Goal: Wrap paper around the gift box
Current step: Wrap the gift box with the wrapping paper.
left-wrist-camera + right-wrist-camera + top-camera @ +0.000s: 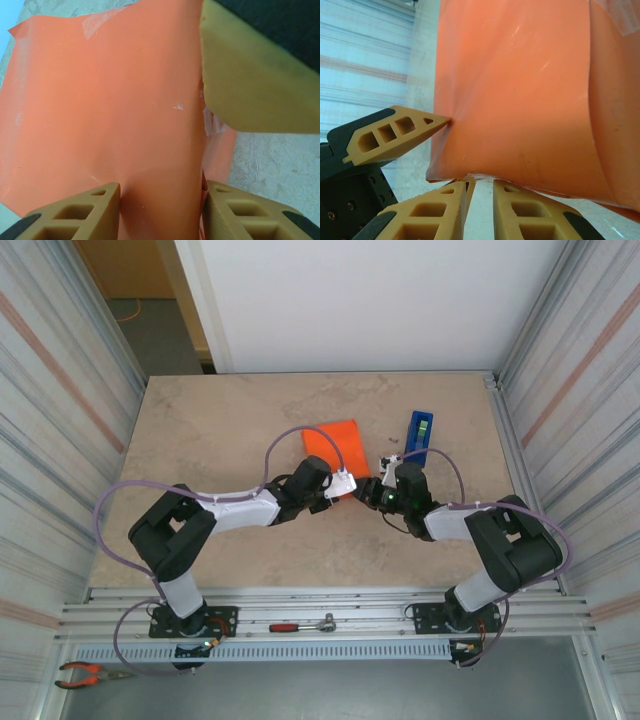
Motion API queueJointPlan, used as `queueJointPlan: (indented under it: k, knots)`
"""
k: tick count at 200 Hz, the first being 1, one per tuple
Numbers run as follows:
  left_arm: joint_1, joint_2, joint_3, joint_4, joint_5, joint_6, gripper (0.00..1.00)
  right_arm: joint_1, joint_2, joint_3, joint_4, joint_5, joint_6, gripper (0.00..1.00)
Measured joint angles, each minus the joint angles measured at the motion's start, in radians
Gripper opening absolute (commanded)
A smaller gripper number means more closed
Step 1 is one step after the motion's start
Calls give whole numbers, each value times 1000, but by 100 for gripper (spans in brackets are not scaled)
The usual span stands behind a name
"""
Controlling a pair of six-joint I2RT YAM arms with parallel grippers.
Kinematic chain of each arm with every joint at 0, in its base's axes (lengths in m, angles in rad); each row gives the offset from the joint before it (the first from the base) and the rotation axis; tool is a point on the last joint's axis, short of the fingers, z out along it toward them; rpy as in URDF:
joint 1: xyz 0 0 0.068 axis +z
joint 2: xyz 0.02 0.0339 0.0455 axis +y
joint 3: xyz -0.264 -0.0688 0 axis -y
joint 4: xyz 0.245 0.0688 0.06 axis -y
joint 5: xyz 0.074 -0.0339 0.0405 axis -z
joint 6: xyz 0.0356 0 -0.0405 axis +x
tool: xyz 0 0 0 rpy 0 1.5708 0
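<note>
The right gripper [482, 181] is closest in its own wrist view. Its two tan fingers stand a narrow gap apart with nothing between them, and their tips sit right at the lower edge of the orange paper [520, 90]. One finger of the left gripper [395, 135] comes in from the side and dents the paper where its tip touches.

In the left wrist view, the left gripper [161, 184] has a finger on either side of the orange-skinned gift box [100, 100] and is clamped across it. A finger of the right gripper lies against the box's right edge, next to a small whitish scrap of tape [214, 122].

From above, the gift box [335, 445] sits mid-table, just beyond where the two grippers meet. The blue tape dispenser [420, 435] is near its right side, close to the right arm's wrist. The table [220, 430] is bare to the left and at the back, and corrugated walls [60, 420] close in both sides. A red-handled ratchet [300, 626] lies on the rail between the arm bases, and orange-handled pliers [88, 673] rest at the near left corner.
</note>
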Motion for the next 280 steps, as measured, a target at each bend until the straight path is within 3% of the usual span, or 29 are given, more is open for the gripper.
queueJointPlan:
  k: [280]
  knots:
    - [0,0,0,0,0,-2,43,0,0,-10,2,-1,23,25]
